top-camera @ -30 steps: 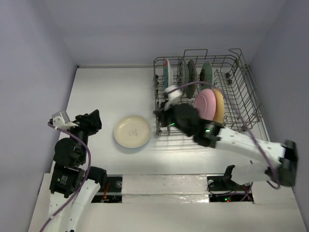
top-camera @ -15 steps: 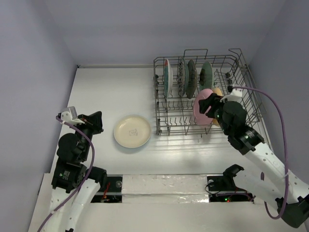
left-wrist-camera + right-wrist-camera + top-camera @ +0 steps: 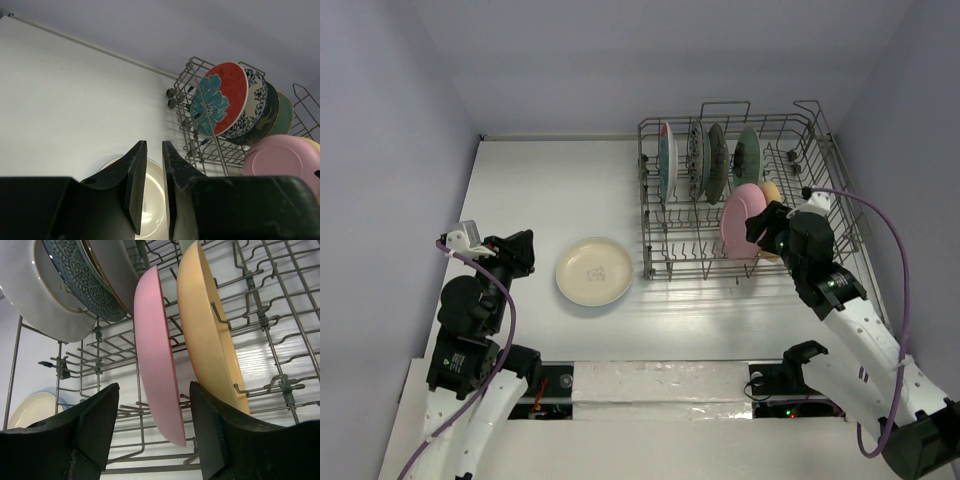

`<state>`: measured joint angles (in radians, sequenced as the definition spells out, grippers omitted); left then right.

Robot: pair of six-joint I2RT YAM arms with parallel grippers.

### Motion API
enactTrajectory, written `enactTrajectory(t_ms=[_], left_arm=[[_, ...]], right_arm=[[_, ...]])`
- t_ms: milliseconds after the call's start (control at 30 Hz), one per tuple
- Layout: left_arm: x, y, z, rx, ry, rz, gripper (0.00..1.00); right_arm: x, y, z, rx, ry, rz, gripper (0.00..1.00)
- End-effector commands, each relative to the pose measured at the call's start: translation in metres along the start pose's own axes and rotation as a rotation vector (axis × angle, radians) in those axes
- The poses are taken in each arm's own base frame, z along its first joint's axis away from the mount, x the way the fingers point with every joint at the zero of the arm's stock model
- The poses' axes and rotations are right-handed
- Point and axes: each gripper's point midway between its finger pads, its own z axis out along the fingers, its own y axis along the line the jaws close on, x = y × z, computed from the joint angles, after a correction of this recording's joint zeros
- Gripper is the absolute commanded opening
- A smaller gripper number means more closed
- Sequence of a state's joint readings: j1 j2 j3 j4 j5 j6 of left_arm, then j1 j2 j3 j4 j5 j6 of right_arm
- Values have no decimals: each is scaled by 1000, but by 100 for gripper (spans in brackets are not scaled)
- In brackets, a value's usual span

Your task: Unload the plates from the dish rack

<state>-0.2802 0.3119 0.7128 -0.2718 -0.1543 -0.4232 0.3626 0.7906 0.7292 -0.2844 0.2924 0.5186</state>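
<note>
While the right gripper (image 3: 153,390) reaches in over the dish rack (image 3: 812,195) from the right, its two jaws stand wide apart. The pink plate (image 3: 155,355) stands on its edge right between them. One of the black fingers (image 3: 95,425) is on the plate's left side and the other is on its right side. There is a small gap on each side, so the jaws do not squeeze the plate.

The orange-yellow plate (image 3: 205,335) stands just beside the pink one, on the far side of the right finger. Both plates lean a little in the front row of the rack.

In the back row four more plates stand close together. There is one with a red and teal flower (image 3: 220,97), then a blue-white patterned plate (image 3: 252,100), a dark green plate (image 3: 267,117) and a mint green plate (image 3: 285,112).

The cream plate (image 3: 594,272) lies flat on the white table (image 3: 550,190), just left of the rack.

The left gripper (image 3: 152,150) is up in the air at the left side of the table, well apart from the rack. Its jaws are almost pressed together, with only a thin gap, and nothing is between them. The cream plate lies below and past its tips.
</note>
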Motion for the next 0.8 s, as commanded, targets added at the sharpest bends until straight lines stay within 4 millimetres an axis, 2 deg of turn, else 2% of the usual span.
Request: enactTrajectory(t_ms=[0,167,233,367,533,567,667,700,767], left_arm=[[-7,-6,2,24,-23,4,16],[-6,-6,1,25,-22,4,18],[-6,-6,1,27,-21,6,19],[-6,-6,1,25,-21,6,21],[-6,-6,1,26,-23,3,22],[-6,-6,1,26,-23,3,22],[-6,-7,1,29,-23,1,23],[-7,-7,1,29,-23,2,24],[-6,-7,1,30,-23,-1,25]], right_arm=[[4,7,7,-55,10,23,63],[-2,24,18,-143,-30,37,50],[-9,17,22,-118,-48,55,41],[-15,20,21,-146,-80,68,27],[-29,37,8,-231,-100,18,16],[-39,42,4,-242,-117,10,13],[-53,52,-10,-282,-130,-20,3],[-66,60,-18,-310,-152,-24,0],[-75,65,-29,-332,-167,-36,0]])
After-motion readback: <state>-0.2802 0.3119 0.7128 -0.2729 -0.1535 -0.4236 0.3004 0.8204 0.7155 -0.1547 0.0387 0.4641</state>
